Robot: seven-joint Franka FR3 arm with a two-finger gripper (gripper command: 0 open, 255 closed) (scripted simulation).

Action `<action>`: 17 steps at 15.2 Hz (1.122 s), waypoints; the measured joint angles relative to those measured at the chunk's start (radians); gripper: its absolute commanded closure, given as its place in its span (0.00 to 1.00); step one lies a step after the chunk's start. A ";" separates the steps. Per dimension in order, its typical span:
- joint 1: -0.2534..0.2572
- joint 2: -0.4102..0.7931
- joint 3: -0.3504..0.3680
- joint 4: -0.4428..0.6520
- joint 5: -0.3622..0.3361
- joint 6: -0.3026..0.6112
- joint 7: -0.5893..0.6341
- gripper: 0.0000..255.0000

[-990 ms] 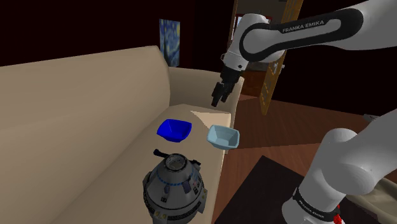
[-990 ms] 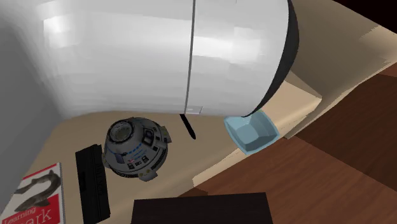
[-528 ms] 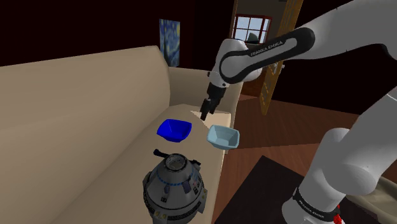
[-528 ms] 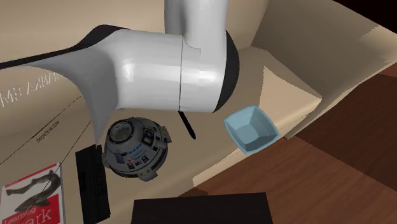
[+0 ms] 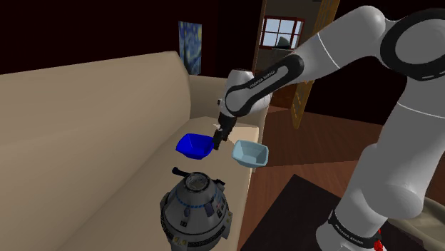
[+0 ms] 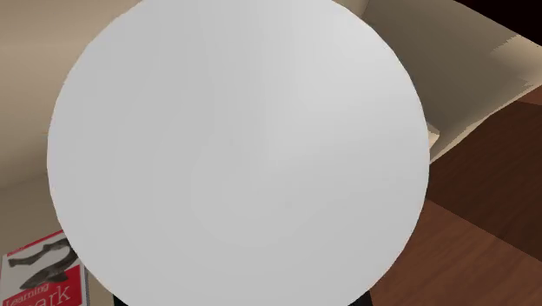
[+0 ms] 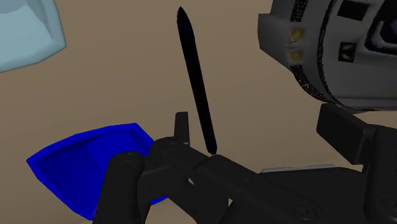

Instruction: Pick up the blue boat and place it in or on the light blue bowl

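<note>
The blue boat is a deep-blue open shell lying on the beige sofa seat. The light blue bowl stands just to its right in the shoulder view, at the seat's edge. My gripper hangs low between them, close beside the boat's right end. In the wrist view the boat lies outside one finger, not between the two. My gripper is open with nothing in it, and the bowl shows beyond the boat.
A thin black pen lies on the seat ahead of the fingers. A grey capsule-shaped model stands nearer the camera. A white arm link covers most of the second exterior view; a red-and-white book shows at its lower left. Wooden floor lies past the seat's edge.
The arm has swung down and toward the shoulder view's left, bringing the gripper from above the sofa's armrest to beside the boat. An arm link now blocks the second exterior view.
</note>
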 measured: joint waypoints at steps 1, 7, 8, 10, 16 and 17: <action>0.001 0.040 0.002 0.020 0.002 0.017 -0.010 0.00; 0.002 0.271 0.014 0.137 0.011 0.112 -0.067 0.00; 0.001 0.313 0.017 0.161 0.011 0.127 -0.076 0.00; 0.003 0.385 0.021 0.209 0.006 0.145 -0.085 0.00; 0.006 0.616 0.029 0.377 -0.013 0.191 -0.116 0.00; 0.010 0.660 0.030 0.416 -0.018 0.195 -0.117 0.00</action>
